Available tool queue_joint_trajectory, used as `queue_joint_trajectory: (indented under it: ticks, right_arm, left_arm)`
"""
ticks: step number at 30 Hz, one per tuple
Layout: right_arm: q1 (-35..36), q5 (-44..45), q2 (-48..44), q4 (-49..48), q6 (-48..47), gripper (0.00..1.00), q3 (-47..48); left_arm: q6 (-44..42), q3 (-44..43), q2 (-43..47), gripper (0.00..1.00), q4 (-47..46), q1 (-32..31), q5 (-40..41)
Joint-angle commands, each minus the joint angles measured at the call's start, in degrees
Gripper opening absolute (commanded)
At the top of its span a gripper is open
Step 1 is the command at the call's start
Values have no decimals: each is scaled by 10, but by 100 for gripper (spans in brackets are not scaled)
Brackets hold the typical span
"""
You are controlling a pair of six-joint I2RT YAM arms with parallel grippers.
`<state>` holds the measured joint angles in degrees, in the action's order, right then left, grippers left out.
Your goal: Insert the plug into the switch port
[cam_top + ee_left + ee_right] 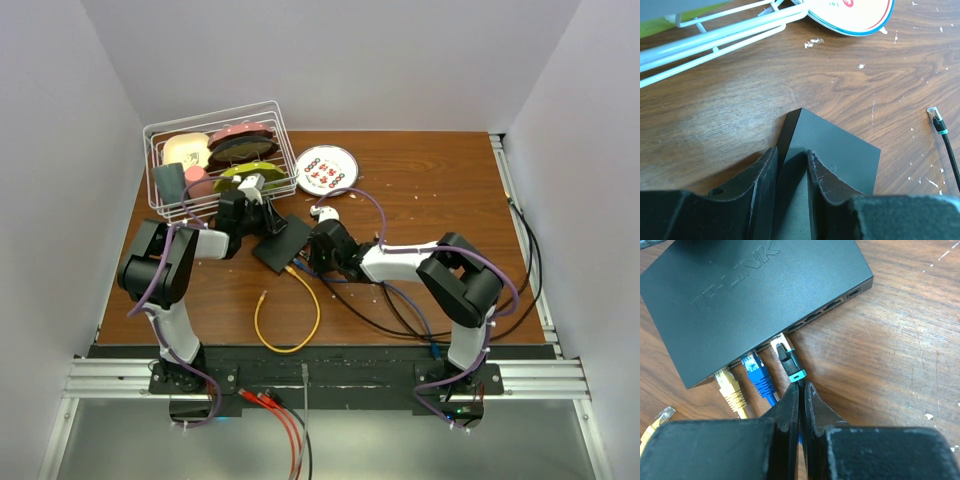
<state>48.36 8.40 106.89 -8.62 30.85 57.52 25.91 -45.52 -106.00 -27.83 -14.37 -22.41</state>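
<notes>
Right gripper (801,391) is clamped on the plug (788,359), its tip set at the switch port (776,338); the switch (755,295) is pinched by the left gripper (792,170).

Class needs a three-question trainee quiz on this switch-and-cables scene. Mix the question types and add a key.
1. True or false: the yellow plug and the blue plug sit in ports of the switch.
2. Which gripper holds the black plug at the next port? A) left B) right C) neither
3. Fill in: the left gripper clamps a corner of the ____.

Key: 1 true; 2 B, the right gripper; 3 switch.
</notes>
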Motion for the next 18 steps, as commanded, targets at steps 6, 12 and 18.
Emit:
queue_joint_trajectory:
  ticks: [6,12,18]
  right_arm:
    - [-10,57,34,-187,18,0,73]
    - [-10,59,49,-164,10,0,110]
    - [-13,55,47,-141,-1,0,117]
  left_arm:
    - [26,37,-37,0,188,-83,-121]
    - [28,33,-37,0,191,-94,-122]
    - [25,32,-33,0,199,-95,-118]
